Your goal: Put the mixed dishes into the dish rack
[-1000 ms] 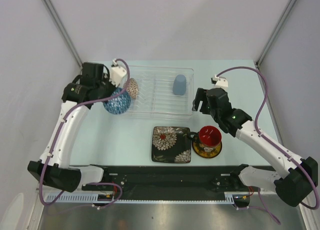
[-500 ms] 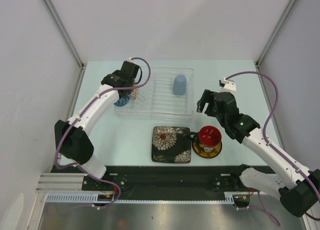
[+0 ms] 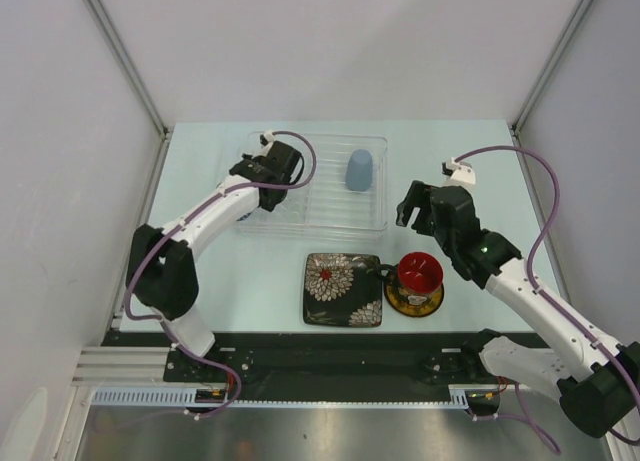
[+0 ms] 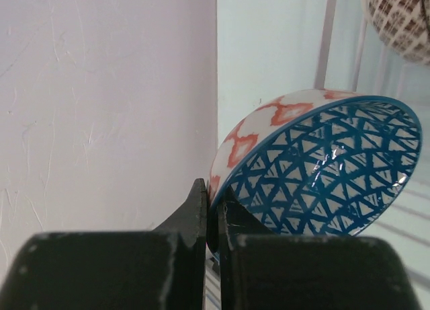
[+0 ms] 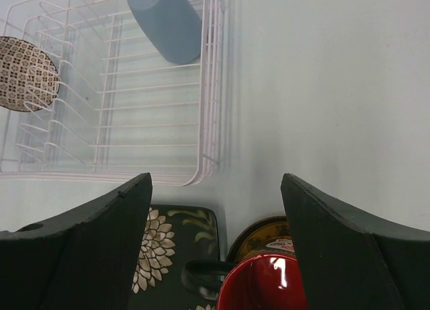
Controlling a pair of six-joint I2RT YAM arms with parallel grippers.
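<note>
My left gripper (image 3: 272, 179) is shut on the rim of the small blue bowl (image 4: 322, 169), blue triangle pattern inside, holding it on edge over the left end of the clear dish rack (image 3: 330, 209). The beige lattice bowl (image 4: 403, 21) stands on edge in the rack just beyond it. The pale blue cup (image 3: 358, 169) lies in the rack's far right part. My right gripper (image 3: 418, 205) is open and empty, above the dark mug with red inside (image 3: 419, 271). The mug stands on the yellow saucer (image 3: 414, 302), next to the black square floral plate (image 3: 343, 289).
The white left wall fills the left side of the left wrist view. The rack's near right corner (image 5: 201, 169) lies just beyond the plate (image 5: 168, 249) and mug (image 5: 295, 283). A black rail (image 3: 320, 356) runs along the table's near edge.
My left arm has swung right, lowering and turning the blue bowl at the rack's left end. My right gripper has shifted slightly.
</note>
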